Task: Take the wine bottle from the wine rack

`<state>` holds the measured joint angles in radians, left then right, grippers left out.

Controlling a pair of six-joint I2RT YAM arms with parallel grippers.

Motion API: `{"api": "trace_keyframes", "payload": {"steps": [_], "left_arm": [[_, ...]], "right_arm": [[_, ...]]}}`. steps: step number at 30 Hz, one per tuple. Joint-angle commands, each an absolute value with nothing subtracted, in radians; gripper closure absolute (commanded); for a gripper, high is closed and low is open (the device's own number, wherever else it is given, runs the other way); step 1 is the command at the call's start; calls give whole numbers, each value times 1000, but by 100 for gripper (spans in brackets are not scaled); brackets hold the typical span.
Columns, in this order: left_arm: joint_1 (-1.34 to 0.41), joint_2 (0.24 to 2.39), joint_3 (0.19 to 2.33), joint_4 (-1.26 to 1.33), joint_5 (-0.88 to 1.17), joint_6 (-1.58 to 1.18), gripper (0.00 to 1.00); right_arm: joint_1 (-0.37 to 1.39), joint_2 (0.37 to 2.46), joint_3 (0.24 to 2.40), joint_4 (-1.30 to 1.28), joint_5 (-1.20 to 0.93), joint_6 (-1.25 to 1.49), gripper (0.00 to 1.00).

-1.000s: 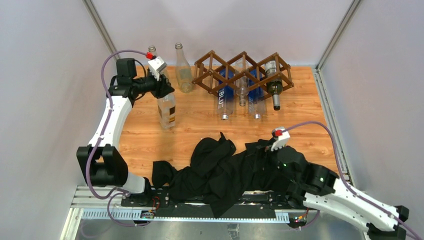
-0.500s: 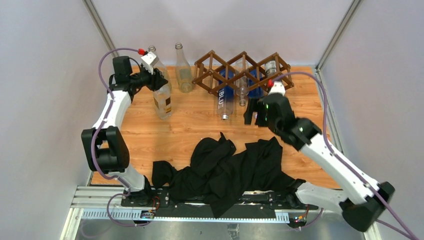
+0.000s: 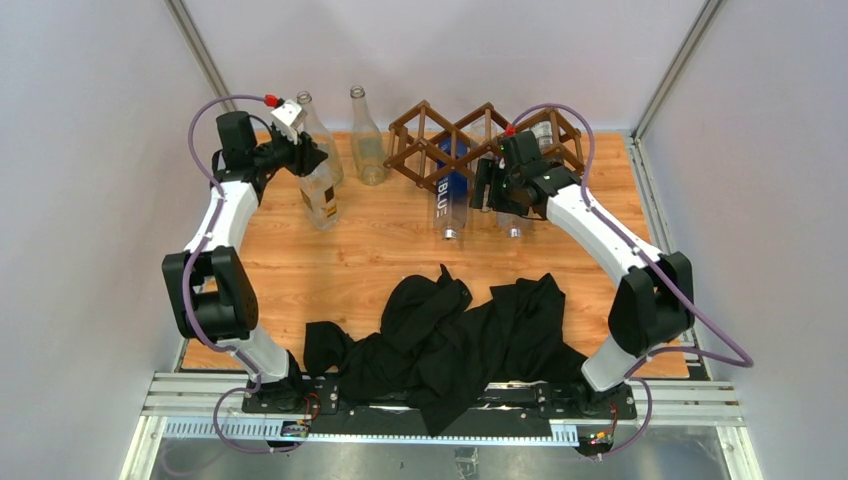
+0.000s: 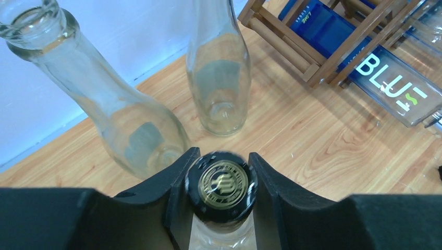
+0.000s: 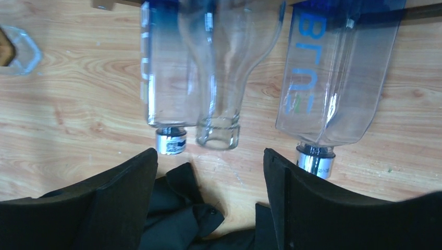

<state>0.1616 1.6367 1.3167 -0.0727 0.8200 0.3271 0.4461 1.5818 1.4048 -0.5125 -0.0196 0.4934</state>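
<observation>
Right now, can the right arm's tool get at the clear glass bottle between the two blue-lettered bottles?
Probably yes: the open right tool faces the mouth of the clear glass bottle, nothing between.

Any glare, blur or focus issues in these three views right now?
Top external: even diffuse light, sharp, no hard shadows on the table or wine rack. Left wrist: capped bottle between the jaws reads clearly; clear bottle behind shows mild reflections. Right wrist: white glare streaks on the blue-lettered bottle; jaws crushed to black.
</observation>
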Motion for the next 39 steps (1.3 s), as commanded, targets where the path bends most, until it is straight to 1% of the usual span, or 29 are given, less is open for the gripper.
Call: {"api": "trace_keyframes", "payload": {"steps": [1,4,6,8,9,12,13,14,21,23,24,25,26,27,31,39], "left_arm": [[166,1611,1327,-32,809,343,53],[166,1600,1314,-24,789,353,45],[166,1600,1317,-29,770,348,30],[166,1599,1327,-57,762,352,18],[166,1597,1335,-70,760,355,10],[166,1583,1358,-126,744,356,3],[165,1574,1370,-156,738,361,1],[166,1554,1408,-255,705,371,0],[166,1437,1458,-519,636,412,0],[166,1417,1489,-610,627,427,0],[166,1413,1506,-652,619,435,0],[166,1412,1526,-694,610,435,0],[166,1413,1543,-731,598,436,0],[167,1413,1558,-763,589,438,0],[167,1401,1573,-844,556,457,0],[167,1358,1528,-896,547,492,0]], "right_arm": [[411,1640,1435,-503,-60,467,21],[401,1659,1429,-473,-65,467,20],[397,1669,1424,-458,-62,467,20],[394,1680,1426,-452,-67,469,21],[392,1687,1427,-445,-73,471,22],[392,1697,1426,-432,-85,477,27],[391,1698,1423,-427,-86,479,31],[391,1695,1406,-406,-93,483,37],[391,1656,1328,-341,-116,494,56],[391,1641,1308,-322,-123,498,66],[391,1630,1295,-312,-129,503,73],[392,1620,1283,-302,-134,505,82],[391,1609,1269,-293,-139,511,95],[391,1600,1255,-284,-146,514,99],[391,1555,1203,-274,-176,528,100],[391,1390,1057,-240,-207,549,100]]}}
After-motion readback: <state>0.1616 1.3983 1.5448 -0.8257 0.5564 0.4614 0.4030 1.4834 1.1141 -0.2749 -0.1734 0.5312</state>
